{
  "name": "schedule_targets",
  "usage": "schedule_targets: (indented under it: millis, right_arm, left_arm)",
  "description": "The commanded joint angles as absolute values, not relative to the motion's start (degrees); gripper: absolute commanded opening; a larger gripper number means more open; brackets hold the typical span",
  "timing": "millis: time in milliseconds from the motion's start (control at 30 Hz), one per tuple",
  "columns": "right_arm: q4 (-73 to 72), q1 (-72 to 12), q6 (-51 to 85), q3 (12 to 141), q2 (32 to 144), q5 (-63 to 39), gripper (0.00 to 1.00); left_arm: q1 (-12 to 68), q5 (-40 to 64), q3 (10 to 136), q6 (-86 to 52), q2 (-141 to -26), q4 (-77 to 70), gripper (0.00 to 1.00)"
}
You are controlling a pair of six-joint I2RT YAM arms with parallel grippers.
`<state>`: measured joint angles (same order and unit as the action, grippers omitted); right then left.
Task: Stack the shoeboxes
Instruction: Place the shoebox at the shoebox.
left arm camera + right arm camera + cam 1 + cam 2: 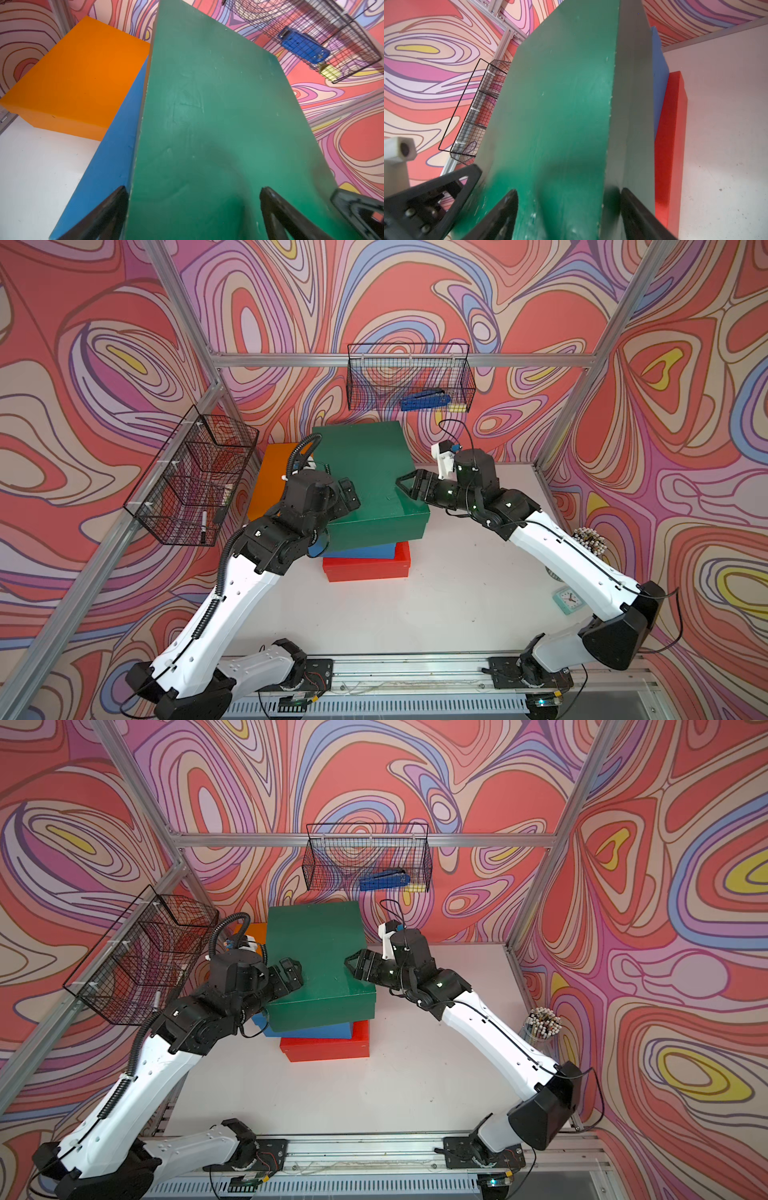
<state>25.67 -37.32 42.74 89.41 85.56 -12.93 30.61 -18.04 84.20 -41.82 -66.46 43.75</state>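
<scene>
The green shoebox (pixel 365 472) sits askew atop the blue shoebox (pixel 361 551) and the red shoebox (pixel 368 568) on the table (pixel 457 593), with the orange shoebox (pixel 270 477) just beside the stack. The left claw (pixel 349 491) is released, jaws spread at the green lid's left edge. The right claw (pixel 404 488) is also released, astride its right edge.

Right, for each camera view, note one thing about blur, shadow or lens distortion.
In both top views: even light, everything sharp. In the left wrist view: left fingers blurred, soft shadow on the green box. In the right wrist view: right fingers blurred, the green box's edges bowed by the lens.
</scene>
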Motion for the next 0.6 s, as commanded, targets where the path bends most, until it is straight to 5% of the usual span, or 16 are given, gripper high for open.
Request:
schedule_targets:
  millis: [0,567]
  right_arm:
    - [22.9,-39.8,42.9,91.9,87.0,-19.0,0.83]
    - [30.4,-39.8,34.4,95.7,87.0,-11.2,0.97]
  left_arm:
    - [27.7,-8.4,83.8,-42.3,-68.4,37.4,1.00]
    - [8.8,1.8,90.7,-41.4,-73.7,40.8,1.00]
